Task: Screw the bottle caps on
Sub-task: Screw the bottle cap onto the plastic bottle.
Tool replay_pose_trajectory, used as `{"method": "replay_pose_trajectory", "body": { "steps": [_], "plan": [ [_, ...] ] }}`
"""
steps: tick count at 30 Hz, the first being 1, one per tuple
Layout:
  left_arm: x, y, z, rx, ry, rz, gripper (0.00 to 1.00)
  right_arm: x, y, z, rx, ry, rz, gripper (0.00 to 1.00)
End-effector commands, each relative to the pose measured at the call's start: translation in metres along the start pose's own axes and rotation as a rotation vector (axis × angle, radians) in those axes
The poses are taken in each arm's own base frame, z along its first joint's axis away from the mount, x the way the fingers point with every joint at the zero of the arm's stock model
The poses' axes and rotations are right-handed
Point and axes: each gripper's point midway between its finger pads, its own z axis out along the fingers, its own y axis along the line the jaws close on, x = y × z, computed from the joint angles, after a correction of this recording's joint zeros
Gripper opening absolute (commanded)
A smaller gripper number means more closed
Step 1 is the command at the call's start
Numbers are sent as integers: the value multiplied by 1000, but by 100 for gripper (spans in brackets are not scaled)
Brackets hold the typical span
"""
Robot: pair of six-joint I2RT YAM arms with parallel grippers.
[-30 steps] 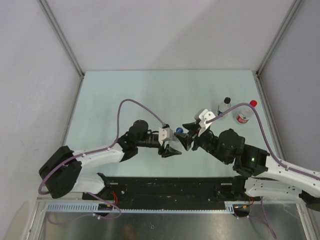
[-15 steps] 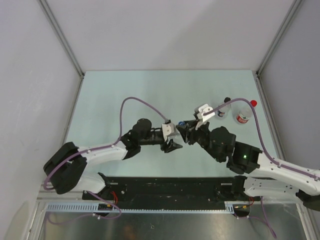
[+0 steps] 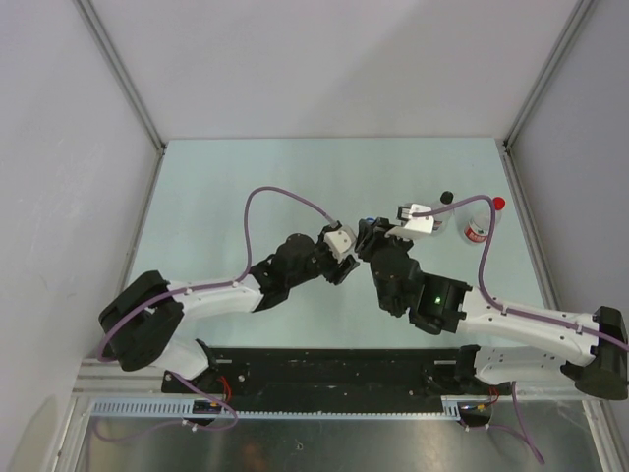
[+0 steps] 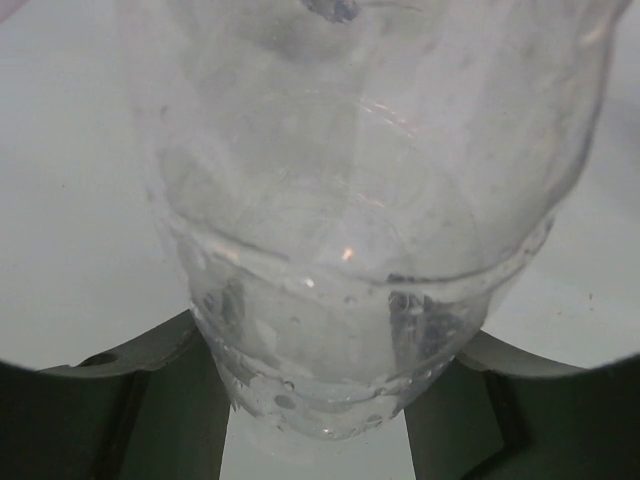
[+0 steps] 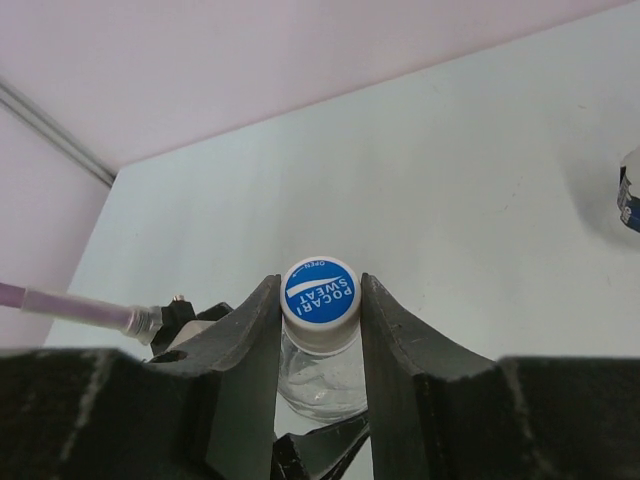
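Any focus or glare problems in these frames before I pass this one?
Left wrist: the clear bottle fills the frame, soft and hazy, with small glints; bottom corners are dark. Right wrist: the cap is sharp, lettering readable, between the right pincer's fingers. Top external: even light, faint shadows, no glare.

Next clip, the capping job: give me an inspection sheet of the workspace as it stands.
Surface: pale green table.
Job's things: clear bottle held mid-table, blue-topped cap on its neck; black-capped bottle and red-capped labelled bottle stand at far right.
Clutter: nothing seen.
Grippers: left gripper clamps the clear bottle's body; right gripper pinches the blue-topped cap.
Cables: purple cables, one looping over each arm.
Surroundings: grey walls with metal frame posts.
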Motion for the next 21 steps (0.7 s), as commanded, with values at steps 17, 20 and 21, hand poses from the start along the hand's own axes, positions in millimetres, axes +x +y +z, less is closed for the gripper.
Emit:
{"method": "replay_pose_trajectory", "body": {
  "steps": [17,20,21],
  "plan": [
    [-47,-26,-6,131,-193,39,43,-60,30,-37,-313,-37,-50,99],
    [-48,-26,-6,132,-194,30,43,-59,17,-35,-250,-35,-42,99],
    [-49,-26,-6,134,-196,30,43,-56,14,-34,-238,-29,-43,98]
  ]
}}
